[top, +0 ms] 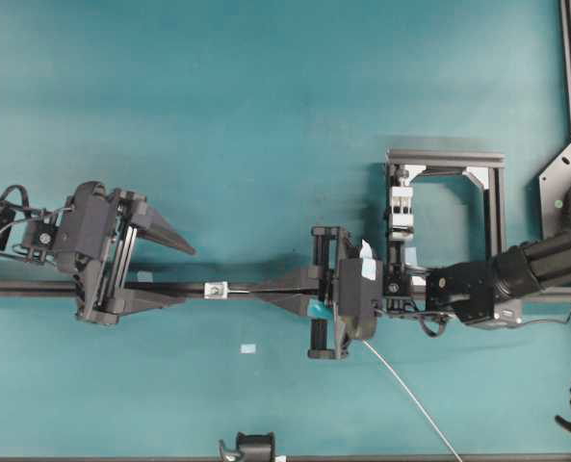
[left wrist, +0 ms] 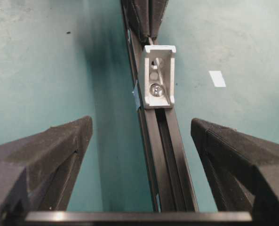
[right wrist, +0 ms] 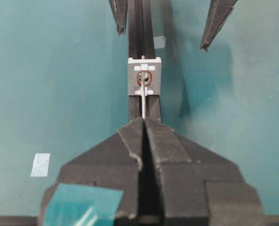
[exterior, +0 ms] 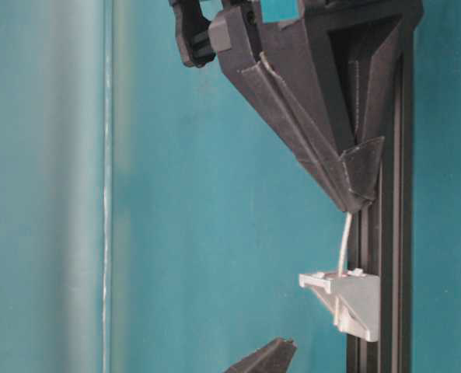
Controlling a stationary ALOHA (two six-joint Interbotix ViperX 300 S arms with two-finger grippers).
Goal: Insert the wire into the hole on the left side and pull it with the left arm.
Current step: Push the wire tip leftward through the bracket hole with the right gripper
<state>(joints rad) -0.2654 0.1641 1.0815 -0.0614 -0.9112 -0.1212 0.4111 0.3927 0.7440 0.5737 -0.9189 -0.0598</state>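
My right gripper (top: 256, 288) (right wrist: 143, 120), marked with teal tape, is shut on the wire (right wrist: 143, 100). The wire's stiff tip runs straight ahead through the hole (right wrist: 144, 79) in the small white-silver block (top: 215, 289) (left wrist: 158, 77) on the black rail (top: 35, 287). The table-level view shows the short bare wire (exterior: 344, 245) between the right gripper (exterior: 354, 203) and the block (exterior: 350, 299). The slack wire (top: 410, 395) trails toward the front edge. My left gripper (top: 189, 274) (left wrist: 140, 125) stands open astride the rail, just left of the block, holding nothing. The wire's tip shows on the block's left side.
A small pale tape rectangle (top: 247, 348) lies on the teal mat in front of the rail. A black frame (top: 446, 159) with a taller white clamp block (top: 401, 207) stands behind the right arm. A black clip (top: 254, 446) sits at the front edge. Blue tape (left wrist: 136, 96) marks the rail.
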